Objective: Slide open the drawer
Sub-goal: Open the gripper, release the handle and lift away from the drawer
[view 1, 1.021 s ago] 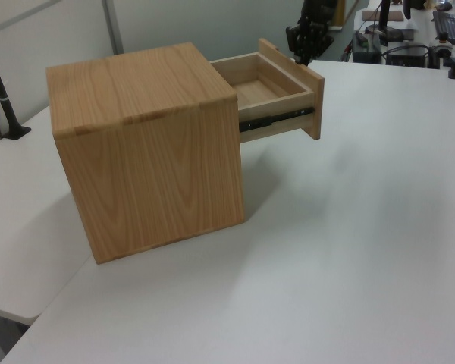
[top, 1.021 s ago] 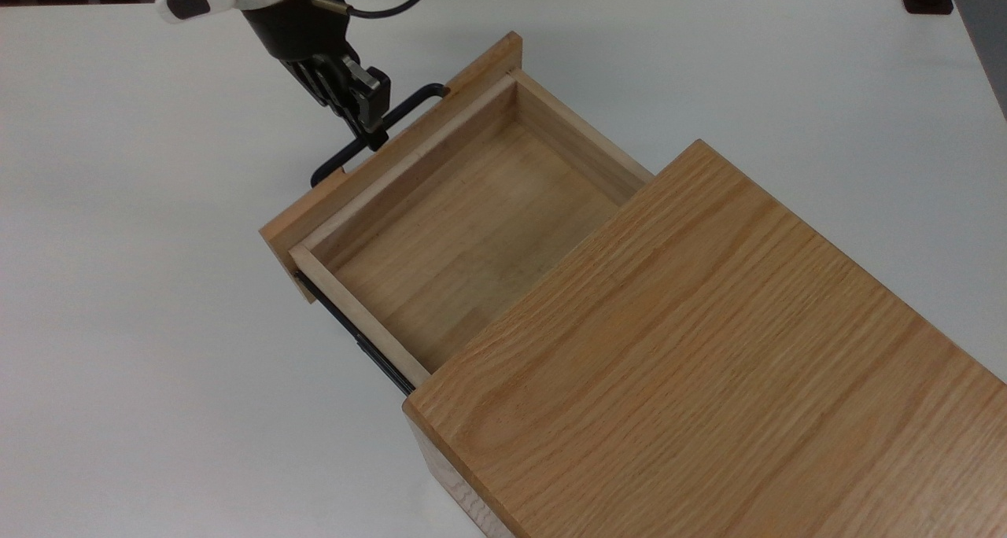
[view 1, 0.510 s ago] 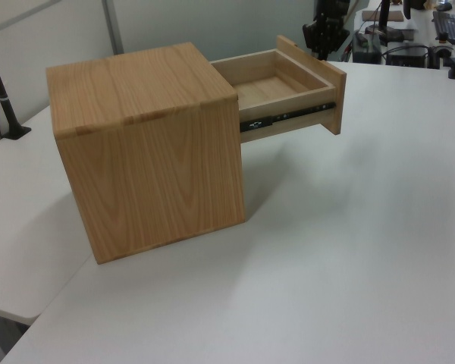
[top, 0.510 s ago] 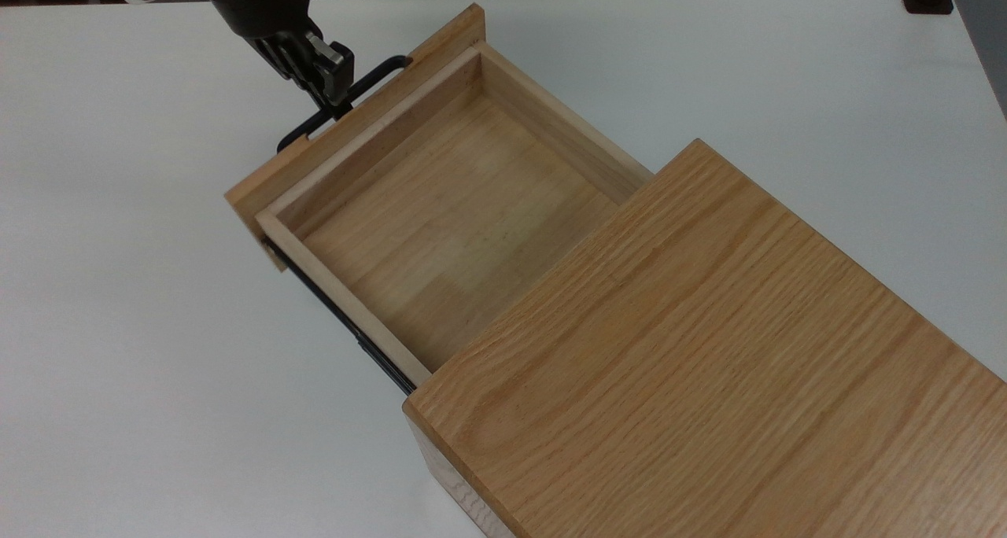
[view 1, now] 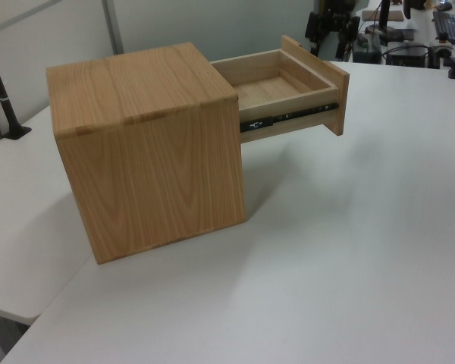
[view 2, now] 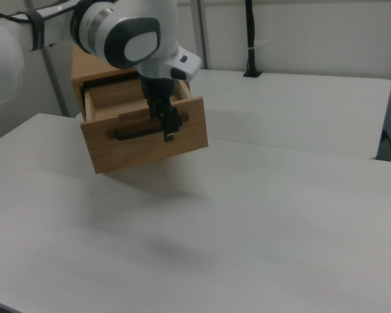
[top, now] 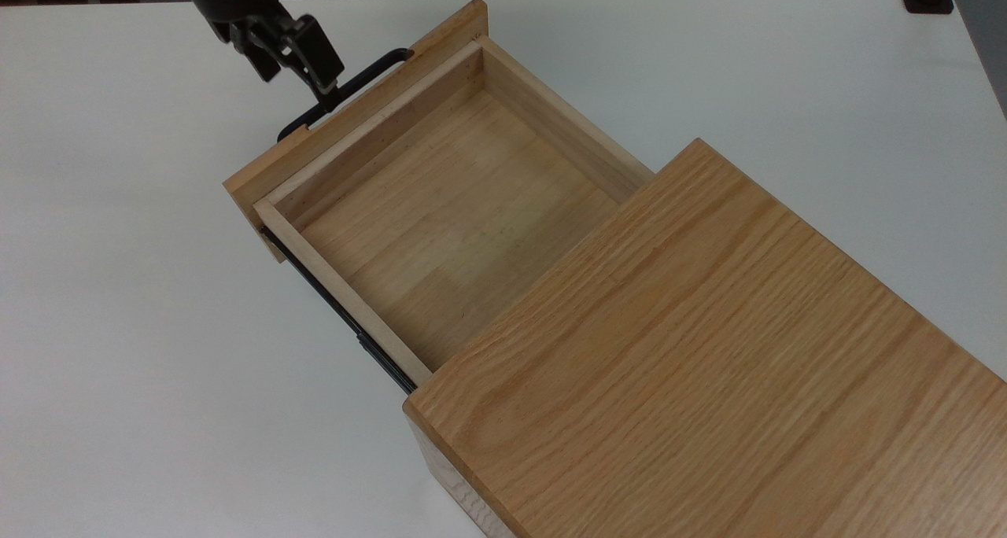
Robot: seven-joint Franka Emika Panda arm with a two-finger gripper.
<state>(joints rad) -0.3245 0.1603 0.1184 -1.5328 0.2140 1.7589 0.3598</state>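
The drawer (top: 440, 200) stands pulled far out of the oak casing (top: 708, 349) toward the top view's upper left, its empty light-wood tray open to view and its black side rail (view 1: 288, 118) extended, so the sliding looks essentially done and only letting go and backing away seems left. The gripper (top: 303, 54) reaches down from the top view's far left corner at the black bar handle (top: 346, 90), its fingers spread apart with one tip just at the bar, apparently no longer clamping it.
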